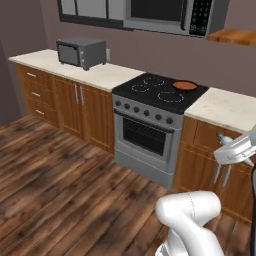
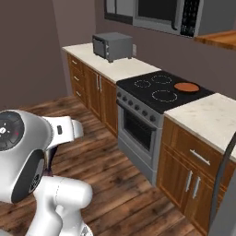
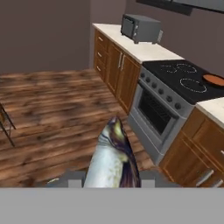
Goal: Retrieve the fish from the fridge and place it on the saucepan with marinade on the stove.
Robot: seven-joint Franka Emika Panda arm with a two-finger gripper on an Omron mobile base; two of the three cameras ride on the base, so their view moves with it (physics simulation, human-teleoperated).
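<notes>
Gripper (image 3: 111, 183) clenched on fish (image 3: 111, 159), head pointing away from hand, held above wood floor (image 3: 48, 109), well short of stove (image 1: 160, 92). Step: carry to saucepan with marinade (image 1: 185, 85) on back-right burner. Keep grip firm, approach from above, lower w/o nudging pan. Pan inside orange-brown; nothing else seen in it.

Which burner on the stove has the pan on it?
The back right burner, by the pale counter: the saucepan with marinade sits there on the stove. The other three white rings are bare.
</notes>
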